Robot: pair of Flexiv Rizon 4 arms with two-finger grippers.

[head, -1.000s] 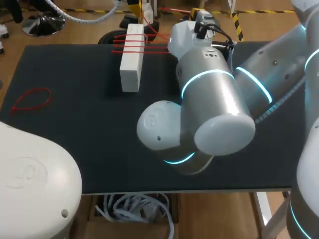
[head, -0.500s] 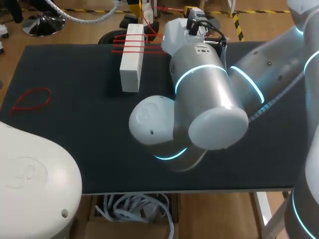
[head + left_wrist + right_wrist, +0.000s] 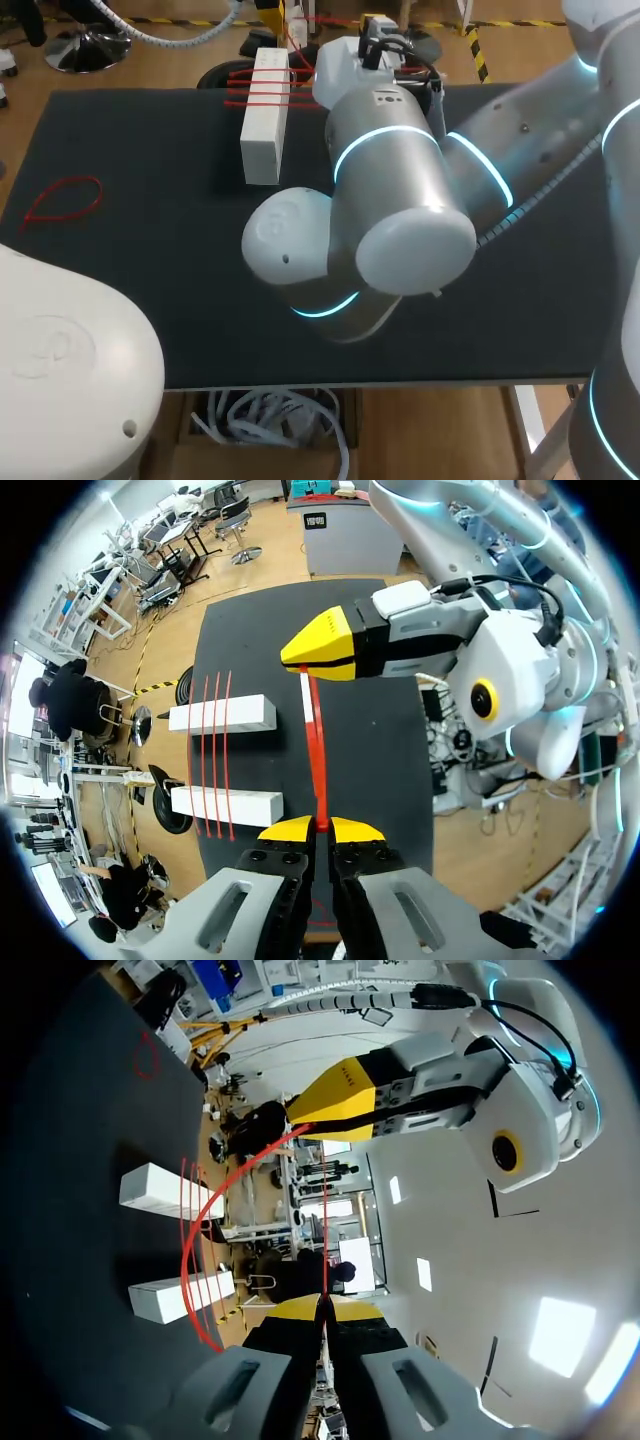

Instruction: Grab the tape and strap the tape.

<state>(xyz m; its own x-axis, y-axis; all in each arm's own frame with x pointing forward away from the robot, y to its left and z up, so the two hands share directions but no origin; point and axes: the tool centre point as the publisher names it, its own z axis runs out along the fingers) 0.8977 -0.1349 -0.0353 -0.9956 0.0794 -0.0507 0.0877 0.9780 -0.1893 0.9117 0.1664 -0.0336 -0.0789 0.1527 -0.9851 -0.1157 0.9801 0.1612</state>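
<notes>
Red tape (image 3: 318,770) between left hand (image 3: 320,829) and right hand (image 3: 322,1307), each apparently clamped on one end.

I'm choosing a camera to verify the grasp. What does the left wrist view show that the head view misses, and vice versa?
Left wrist view only: the left gripper and right gripper, each shut on an end of a thin red tape strip stretched between them, and two white rectangular blocks rather than one. Head view only: the whole of a red tape loop lying apart on the black table mat. Both: a white block crossed by red strips, the mat, and the right arm.
</notes>
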